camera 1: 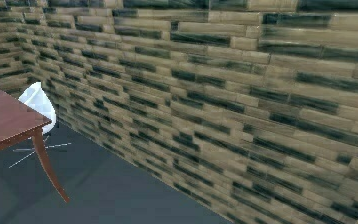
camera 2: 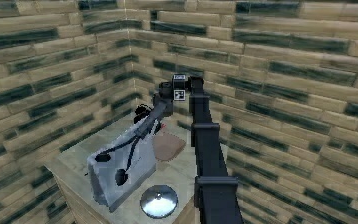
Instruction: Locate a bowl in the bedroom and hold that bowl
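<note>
Arm side view: round grey bowl point(camera 2: 159, 202) on the pale table point(camera 2: 175, 175), back from the gripper point(camera 2: 112, 167) toward the robot's body, just beside the arm point(camera 2: 209, 150). Gripper's far end across a grey box-like thing point(camera 2: 107, 192) on the same table; cannot tell its grip state, nor whether anything is held. Brown mat point(camera 2: 168, 148) just beside the gripper, on the arm's side. Brick wall point(camera 2: 287, 90) close beyond.

Step in hand, by judgement: bring the gripper back onto the bowl.
- Lift first to clear the grey thing.
- Retract the arm to set the far end over the bowl's rim.
- Lower slowly and take one wall of the bowl, not the whole width.
- Avoid nudging the bowl toward the table's near edge.

Forward view: dark wooden table point(camera 1: 7, 118), white chair behind it; place relative to the gripper not to be told.
</note>
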Controlling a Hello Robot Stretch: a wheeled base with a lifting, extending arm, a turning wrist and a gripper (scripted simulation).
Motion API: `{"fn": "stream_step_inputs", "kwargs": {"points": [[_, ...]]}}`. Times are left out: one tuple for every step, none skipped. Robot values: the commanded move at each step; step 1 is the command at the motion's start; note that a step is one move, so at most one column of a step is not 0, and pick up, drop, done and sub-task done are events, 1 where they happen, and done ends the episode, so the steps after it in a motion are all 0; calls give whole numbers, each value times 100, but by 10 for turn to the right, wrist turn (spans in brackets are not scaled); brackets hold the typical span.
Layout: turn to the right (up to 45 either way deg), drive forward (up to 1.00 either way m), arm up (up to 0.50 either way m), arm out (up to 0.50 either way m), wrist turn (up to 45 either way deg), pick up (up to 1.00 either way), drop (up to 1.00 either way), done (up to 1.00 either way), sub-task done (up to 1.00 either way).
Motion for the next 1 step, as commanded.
{"fn": "stream_step_inputs", "kwargs": {"points": [[0,0,0,0,450,0,0,0,0]]}}
